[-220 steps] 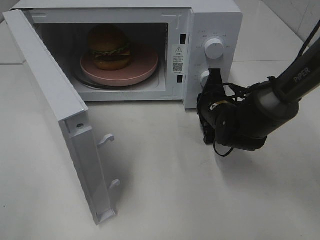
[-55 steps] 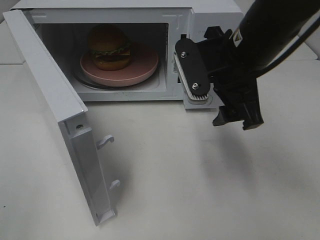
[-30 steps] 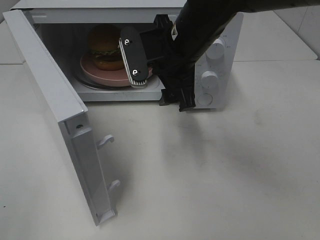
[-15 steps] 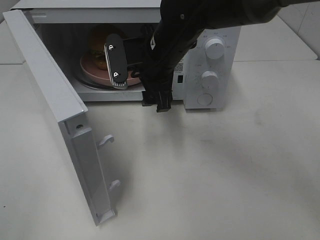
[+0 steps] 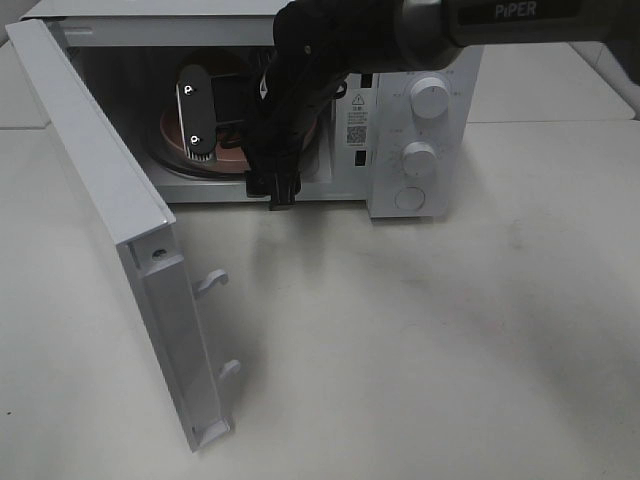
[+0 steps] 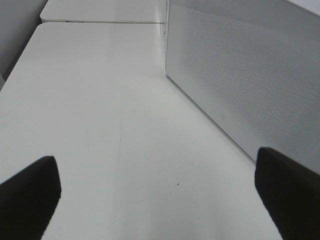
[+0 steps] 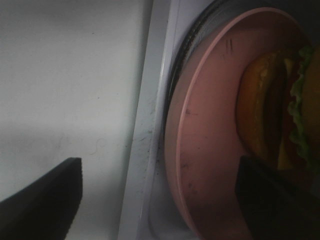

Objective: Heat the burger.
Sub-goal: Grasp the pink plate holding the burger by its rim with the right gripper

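- Right gripper (image 5: 225, 125) reaches into the open microwave (image 5: 420, 60), jaws spread wide, gripping nothing
- Burger (image 7: 280, 110) sits on the pink plate (image 7: 210, 150) inside, just beyond the fingertips
- Left gripper (image 6: 160, 200) hangs spread over the white table (image 6: 90, 100), beside the microwave door (image 6: 250, 75)

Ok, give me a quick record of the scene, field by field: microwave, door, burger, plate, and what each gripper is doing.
microwave: white, on the table, two knobs on the front panel
door: swung wide open
burger: on the plate inside the microwave, hidden by the arm in the high view
pink plate: on the glass turntable
right gripper: open, at the microwave opening in front of the plate, holding nothing
left gripper: open, empty, over bare table beside the door
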